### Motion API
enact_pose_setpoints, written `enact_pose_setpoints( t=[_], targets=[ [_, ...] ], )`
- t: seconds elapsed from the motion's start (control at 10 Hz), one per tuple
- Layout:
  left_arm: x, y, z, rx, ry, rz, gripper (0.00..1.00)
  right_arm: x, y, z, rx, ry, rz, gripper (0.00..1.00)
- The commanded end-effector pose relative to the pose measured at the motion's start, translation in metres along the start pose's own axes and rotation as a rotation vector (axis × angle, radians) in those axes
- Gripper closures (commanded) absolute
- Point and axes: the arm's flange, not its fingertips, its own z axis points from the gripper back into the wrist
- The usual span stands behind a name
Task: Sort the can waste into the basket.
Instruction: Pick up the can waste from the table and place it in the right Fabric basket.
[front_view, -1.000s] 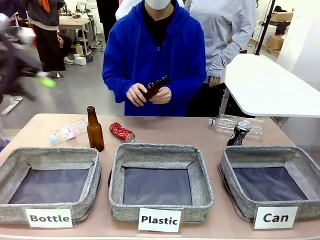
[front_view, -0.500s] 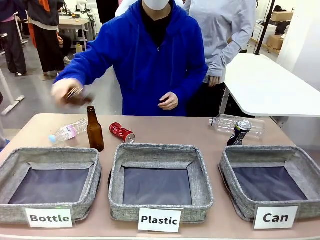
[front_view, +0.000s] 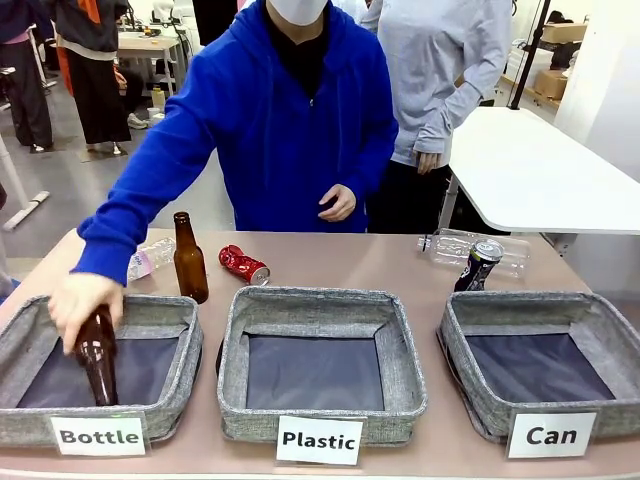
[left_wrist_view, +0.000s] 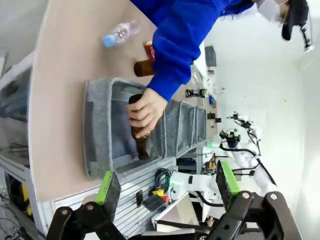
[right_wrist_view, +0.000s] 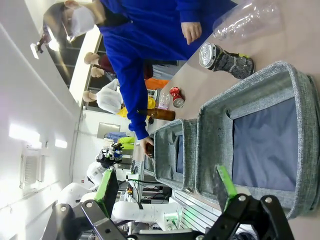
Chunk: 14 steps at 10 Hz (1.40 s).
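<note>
Cans both sit on the tabletop (front_view: 340, 262), neither inside the Can basket (front_view: 520, 303) at lower right of the front view. Red can (front_view: 244, 265) lies on its side left of centre, just behind the Plastic basket (front_view: 320, 297). Dark can (front_view: 479, 265) stands tilted just behind the Can basket's far rim.

Person's reaching hand (front_view: 85, 305), lower left, is clenched around a brown bottle (front_view: 98, 365) held narrow end down inside the Bottle basket (front_view: 160, 303), well apart from both cans. Cannot tell whether the bottle touches the basket floor. Person's other hand (front_view: 338, 203), upper centre, is loosely curled and holds nothing.

Left gripper (left_wrist_view: 167, 182) and right gripper (right_wrist_view: 166, 186): jaws spread wide, nothing between them.

Dark can's lower end is hidden by the basket rim. Blue sleeve (front_view: 150, 200) covers part of a clear bottle (front_view: 150, 258). Print on both cans is unreadable.
</note>
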Motion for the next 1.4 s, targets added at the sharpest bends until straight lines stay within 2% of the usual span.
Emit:
enact_pose_setpoints(
  t=[0.0,0.3,0.4,0.6,0.7,0.9,1.1,1.3],
  targets=[
    [0.009,0.025,0.028,-0.083,0.039,-0.002,0.0,0.003,0.001,0.0,0.02,-0.013,0.025,0.0],
    [0.01,0.025,0.017,-0.084,0.036,-0.009,0.0,0.003,0.001,0.0,0.02,-0.013,0.025,0.0],
    [0.01,0.011,0.008,-0.051,0.015,-0.015,0.0,0.003,0.001,0.0,0.02,-0.013,0.025,0.0],
    [0.013,-0.045,-0.022,0.105,0.003,-0.018,0.0,0.003,0.001,0.0,0.02,-0.013,0.025,0.0],
    [0.015,-0.083,-0.055,0.171,0.059,-0.084,0.0,0.003,0.001,0.0,0.02,-0.013,0.025,0.0],
    [0.029,-0.137,-0.122,0.259,0.163,-0.162,0.0,0.003,0.001,0.0,0.02,-0.013,0.025,0.0],
    [0.045,-0.179,-0.187,0.331,0.213,-0.219,0.0,0.003,0.001,0.0,0.02,-0.013,0.025,0.0],
    [0.041,-0.223,-0.266,0.41,0.27,-0.324,0.0,0.003,0.001,0.0,0.02,-0.013,0.025,0.0]
  ],
)
